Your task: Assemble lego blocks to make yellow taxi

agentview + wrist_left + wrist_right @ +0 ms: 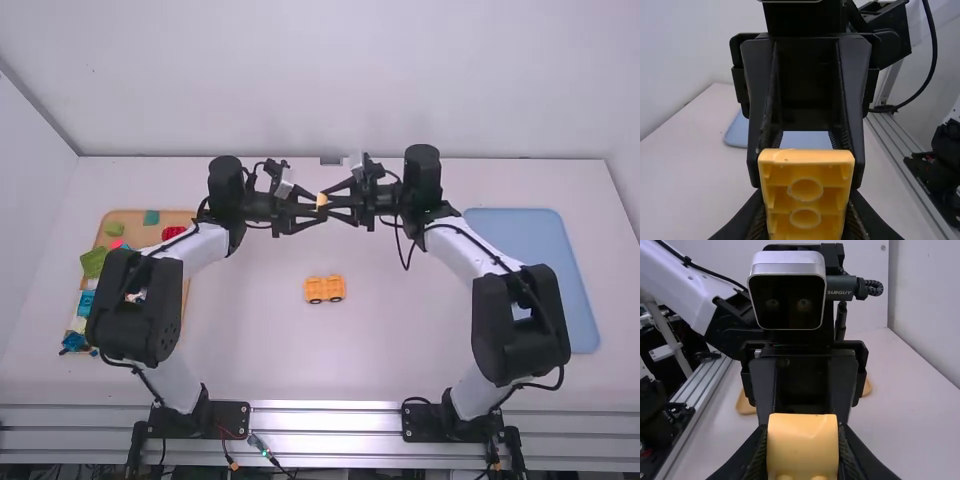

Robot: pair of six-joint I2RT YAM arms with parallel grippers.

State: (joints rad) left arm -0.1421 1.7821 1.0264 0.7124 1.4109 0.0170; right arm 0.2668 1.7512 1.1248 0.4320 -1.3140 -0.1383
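Yellow block [806,199], hollow underside with two rings, pinched by left gripper [319,204] and right gripper [327,202].

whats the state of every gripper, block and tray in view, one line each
left gripper: shut on the held block
right gripper: shut on the same block
held block: yellow, raised off the table between both grippers
car base: on the table, ungripped, dark wheels on its near side
bricks: loose, at the tan tray
tan tray: partly hidden by left arm
blue tray: flat, partly hidden by right arm
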